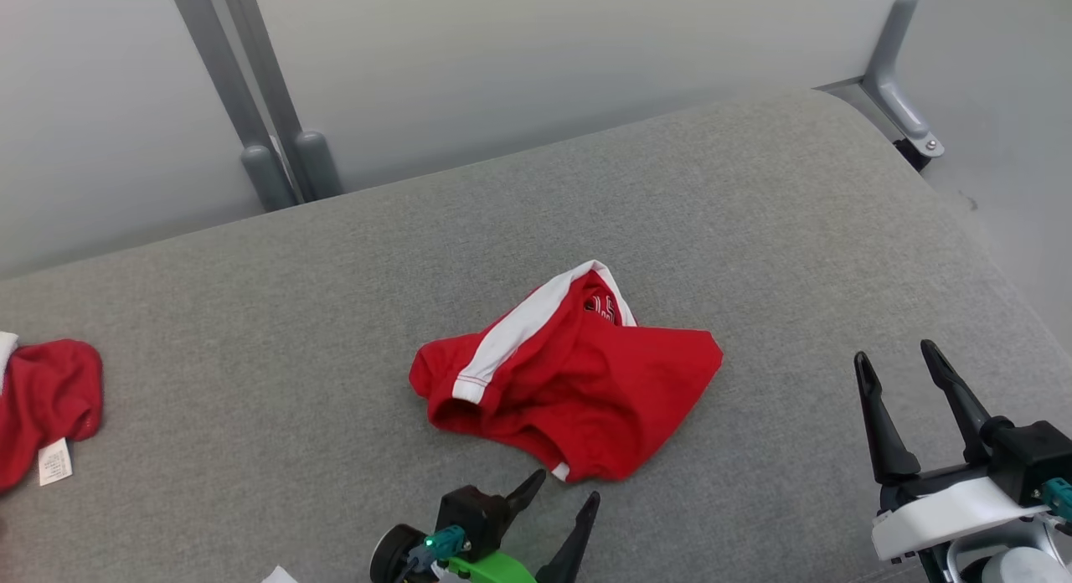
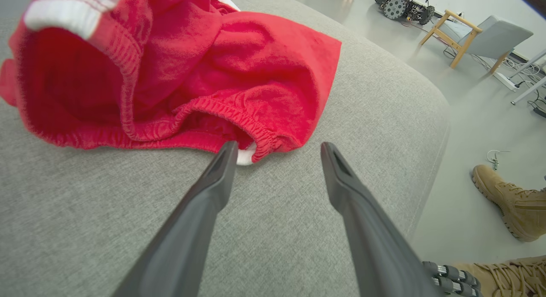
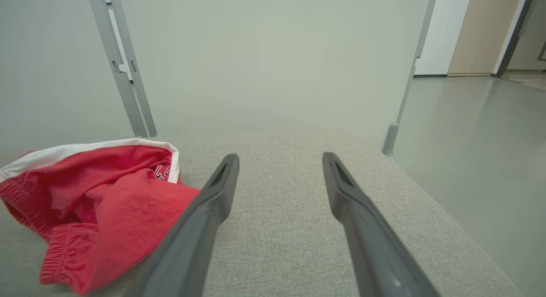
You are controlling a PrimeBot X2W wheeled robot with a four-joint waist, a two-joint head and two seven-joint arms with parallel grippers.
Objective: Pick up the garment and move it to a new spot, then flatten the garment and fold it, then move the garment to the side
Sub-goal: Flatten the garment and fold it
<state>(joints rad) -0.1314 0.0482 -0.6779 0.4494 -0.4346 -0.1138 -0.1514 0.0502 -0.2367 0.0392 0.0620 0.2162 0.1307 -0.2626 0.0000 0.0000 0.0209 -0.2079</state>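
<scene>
Grey fabric-covered worktop with a pale wall and some metal posts behind it. The red garment, which has a white stripe, sits crumpled roughly mid-worktop, nothing gripping it. Off at the left edge of the head view there's another red piece of clothing with a white tag.

Left wrist view gives you stuff the head cam doesn't: the elastic hem up close, plus the floor past the worktop's edge, where you can see a person's tan boots, a wooden-legged chair and a small wheeled machine. Right wrist view looks along the worktop towards the wall and a wooden door, with the garment off to its left.

Left tool is spread wide and holding nothing, with one fingertip right at the garment's near hem. Can't tell if it's actually touching. Right tool is also wide open and empty, over bare worktop well to the garment's right.
</scene>
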